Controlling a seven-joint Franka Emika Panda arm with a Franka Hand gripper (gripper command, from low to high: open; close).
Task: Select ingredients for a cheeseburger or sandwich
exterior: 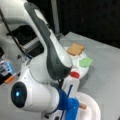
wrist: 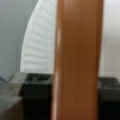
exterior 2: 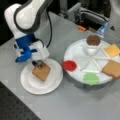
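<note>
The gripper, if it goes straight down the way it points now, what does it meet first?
Probably the white plate: the gripper, shut on a toast slice, points down at it. How far above it cannot be judged.

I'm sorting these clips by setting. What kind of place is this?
Probably a robotics lab bench, not a kitchen: a grey worktable, a robot arm whose gripper holds a toy toast slice over a white plate, and a divided tray of toy ingredients.

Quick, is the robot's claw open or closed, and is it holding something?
Gripper: closed on a toast slice, held over the white plate.
</note>
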